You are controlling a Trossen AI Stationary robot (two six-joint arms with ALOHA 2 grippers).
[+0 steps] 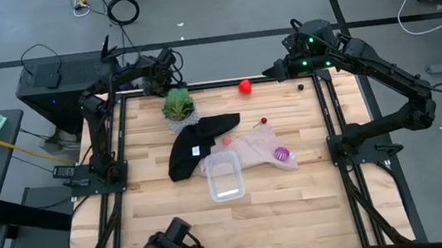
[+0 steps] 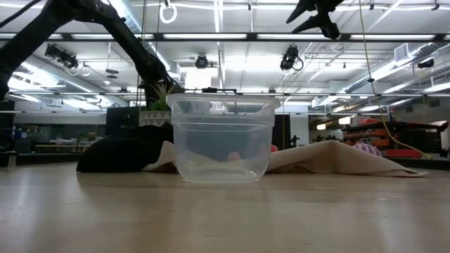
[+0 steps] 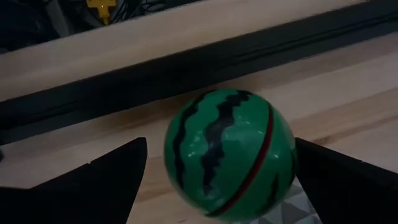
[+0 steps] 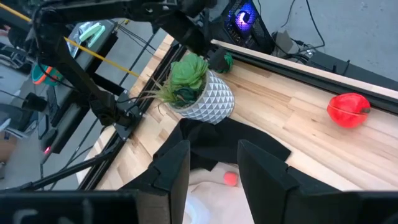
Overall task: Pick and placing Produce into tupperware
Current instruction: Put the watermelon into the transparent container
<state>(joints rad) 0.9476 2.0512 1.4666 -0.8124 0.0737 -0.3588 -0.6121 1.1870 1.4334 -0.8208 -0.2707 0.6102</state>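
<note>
A pale butcher-block worktop point(image 1: 281, 209) sits in a black metal frame point(image 1: 353, 201) on a grey concrete floor point(image 1: 216, 8) crossed by dark seams. Loose cables point(image 1: 120, 8) lie on that floor, and a black cabinet point(image 1: 48, 85) stands beside the frame. Overhead, long strip lights point(image 2: 309, 36) run along the ceiling (several rows, all lit), with shelving dim in the distance.

The room is bright from long ceiling lights point(image 2: 211, 35) that glare white in the low view. The table point(image 1: 297, 207) is lit evenly, with soft, small shadows. Up close, the watermelon ball point(image 3: 228, 152) looks dim but fairly sharp, with a clear outline.
</note>
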